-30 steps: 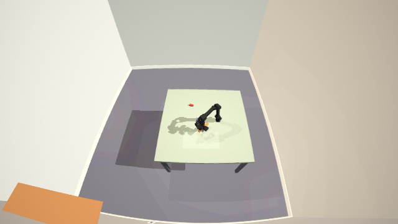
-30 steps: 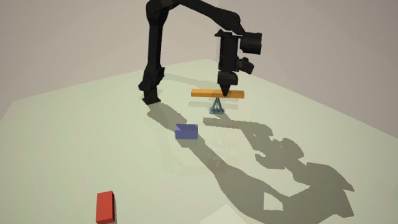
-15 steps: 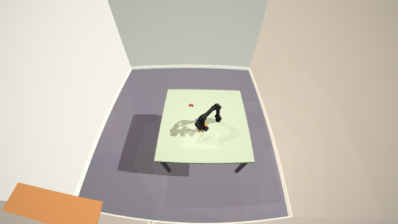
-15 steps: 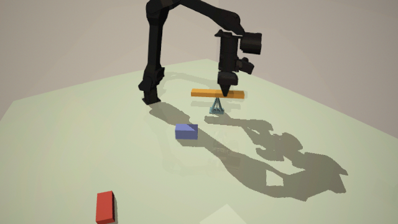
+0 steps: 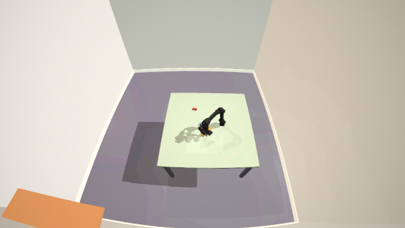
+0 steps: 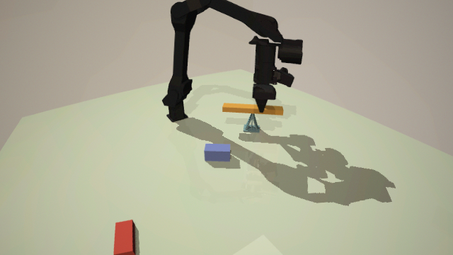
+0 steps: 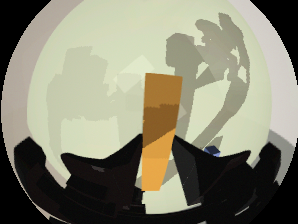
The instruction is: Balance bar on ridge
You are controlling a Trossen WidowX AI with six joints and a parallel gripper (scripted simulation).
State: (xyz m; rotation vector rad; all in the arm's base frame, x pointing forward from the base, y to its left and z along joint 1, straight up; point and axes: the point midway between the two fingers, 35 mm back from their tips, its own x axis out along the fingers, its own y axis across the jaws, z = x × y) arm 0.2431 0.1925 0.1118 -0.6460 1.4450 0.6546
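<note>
An orange bar point(image 6: 237, 108) point(image 7: 162, 92) lies nearly level above the teal ridge stand point(image 6: 251, 127), its right end in the exterior view a touch lower. The stand's peak is at or just under the bar's underside; I cannot tell whether they touch. In the top view the bar point(image 5: 210, 128) is mostly hidden by the arm. My gripper point(image 6: 261, 110) point(image 7: 158, 140) is shut on the bar, pointing straight down, slightly right of the ridge's peak in the exterior view. Both bar ends are clear of the table.
A blue block point(image 6: 217, 153) point(image 7: 212, 151) lies on the pale green table point(image 6: 71, 170) point(image 5: 180, 101), nearer the exterior camera than the ridge. A red block point(image 6: 124, 237) point(image 5: 194, 109) lies farther off. The arm's shadow falls across the table.
</note>
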